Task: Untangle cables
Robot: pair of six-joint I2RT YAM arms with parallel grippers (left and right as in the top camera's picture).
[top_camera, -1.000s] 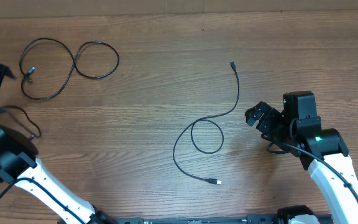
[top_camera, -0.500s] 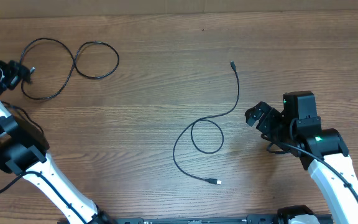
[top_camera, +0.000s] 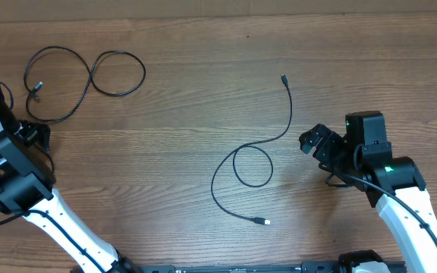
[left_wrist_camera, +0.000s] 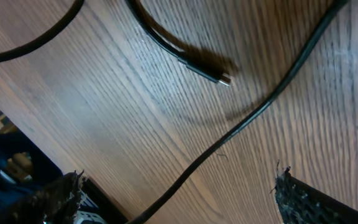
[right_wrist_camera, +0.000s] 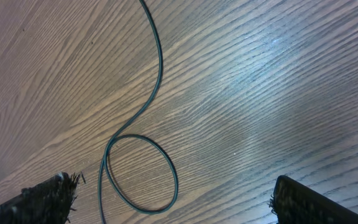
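Left pincer [left_wrist_camera: 176, 199] & right pincer [top_camera: 314, 142]: both spread wide, nothing held.
3 thin black cables on wood table [top_camera: 188, 45], one partly under left arm: figure-8 cable [top_camera: 91, 76] top left, near left pincer, silver plug tip [left_wrist_camera: 224, 79] showing; centre cable [top_camera: 290, 110] w/ 1 loop, near right pincer, not touching. 2 arms; left arm [top_camera: 10, 178] part cut off by frame edge, fingers unclear from above.

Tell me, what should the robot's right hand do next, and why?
Probably slide the open right gripper toward the middle cable and pinch it: that cable crosses itself in a loop right beside the gripper, and nothing is held.
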